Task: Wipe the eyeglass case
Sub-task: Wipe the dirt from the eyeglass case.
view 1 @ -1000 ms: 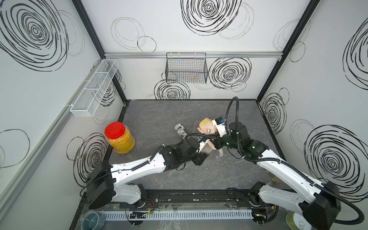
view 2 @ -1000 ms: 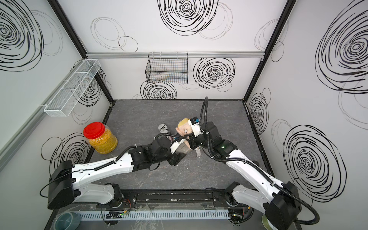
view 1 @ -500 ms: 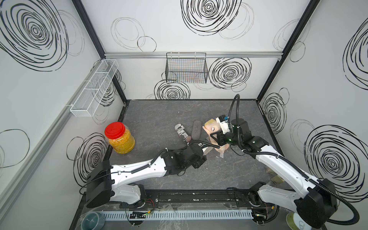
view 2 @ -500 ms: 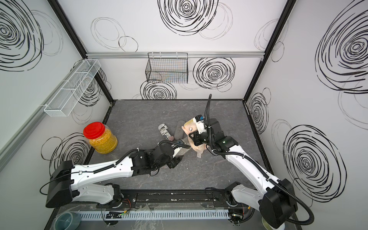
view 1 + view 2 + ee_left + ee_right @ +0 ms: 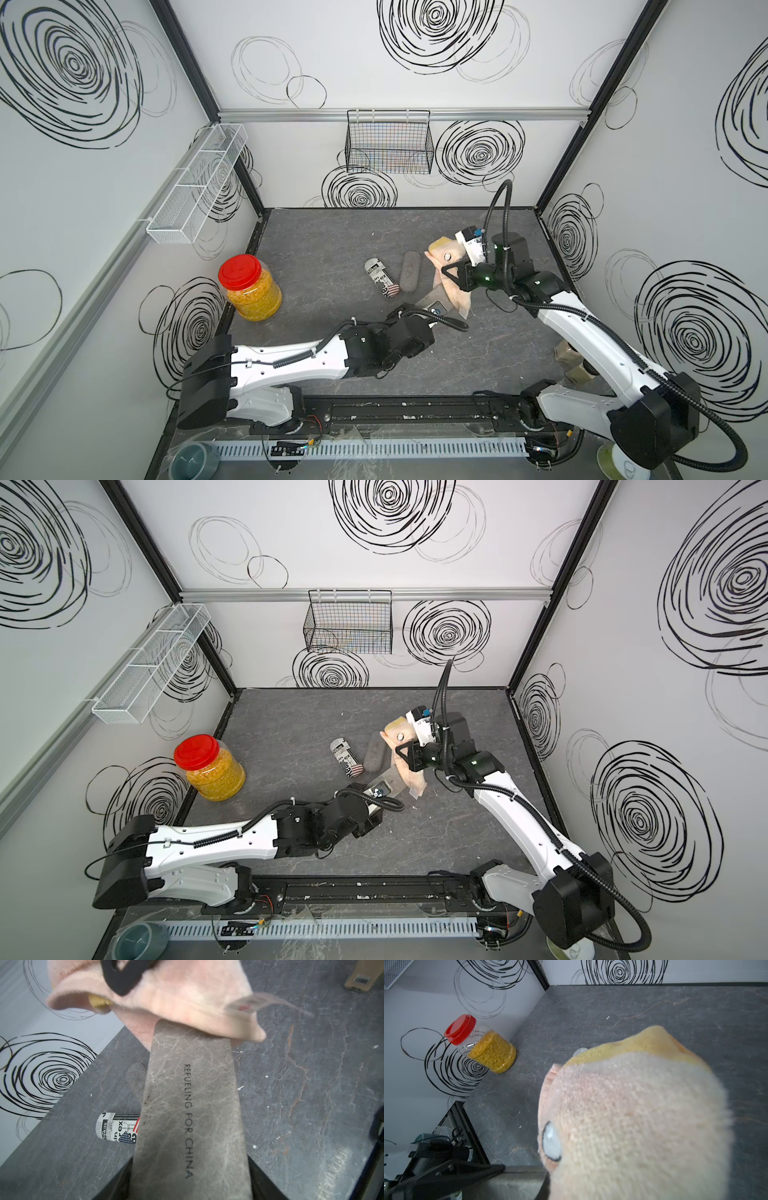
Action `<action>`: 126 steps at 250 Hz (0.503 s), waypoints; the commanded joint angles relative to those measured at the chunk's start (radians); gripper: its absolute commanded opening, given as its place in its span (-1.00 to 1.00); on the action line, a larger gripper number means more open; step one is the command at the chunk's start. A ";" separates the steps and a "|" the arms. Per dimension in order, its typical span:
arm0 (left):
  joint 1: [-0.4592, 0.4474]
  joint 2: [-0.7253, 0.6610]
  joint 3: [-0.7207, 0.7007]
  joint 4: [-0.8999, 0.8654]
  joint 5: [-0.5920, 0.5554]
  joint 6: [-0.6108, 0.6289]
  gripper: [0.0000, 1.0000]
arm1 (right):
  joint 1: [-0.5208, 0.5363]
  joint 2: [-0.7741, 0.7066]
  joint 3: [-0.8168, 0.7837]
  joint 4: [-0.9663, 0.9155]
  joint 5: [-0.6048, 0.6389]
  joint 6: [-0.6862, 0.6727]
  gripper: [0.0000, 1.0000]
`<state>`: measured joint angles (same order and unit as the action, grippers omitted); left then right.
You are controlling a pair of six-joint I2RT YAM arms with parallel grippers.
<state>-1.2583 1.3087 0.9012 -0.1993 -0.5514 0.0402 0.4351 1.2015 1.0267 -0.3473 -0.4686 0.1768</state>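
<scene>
Left gripper (image 5: 191, 1186) is clamped on the near end of the eyeglass case (image 5: 191, 1105), which looks lifted off the surface (image 5: 332, 232). Right gripper (image 5: 449, 273) is pinched shut on the cloth (image 5: 455, 293), which touches the case's far end.

Risk: the cloth pressing on the free end levers the case, so it could twist or slip out.

The left wrist view shows that contact. In the right wrist view the cloth blocks it.

red-lidded jar (image 5: 252, 293), black wire basket (image 5: 388, 143)

The case (image 5: 191, 1115) is marbled grey with black lettering; the cloth (image 5: 633, 1115) pale pink and yellow; the jar (image 5: 250, 287) red-lidded, yellow-filled.
</scene>
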 commanded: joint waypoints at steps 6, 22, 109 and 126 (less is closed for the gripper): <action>-0.049 -0.042 0.007 0.088 -0.125 0.085 0.22 | -0.009 0.079 0.070 -0.024 -0.182 -0.036 -0.62; -0.059 -0.042 0.007 0.081 -0.129 0.092 0.22 | 0.006 0.133 0.106 -0.057 -0.247 -0.048 -0.60; -0.082 -0.015 0.027 0.055 -0.176 0.129 0.23 | 0.148 0.244 0.141 -0.157 -0.339 -0.118 -0.71; -0.082 -0.012 0.024 0.058 -0.183 0.128 0.23 | 0.147 0.241 0.135 -0.171 -0.340 -0.129 -0.71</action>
<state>-1.3441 1.2999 0.9012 -0.2100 -0.6575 0.1539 0.5884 1.4555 1.1732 -0.4637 -0.7303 0.0814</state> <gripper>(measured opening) 0.705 0.152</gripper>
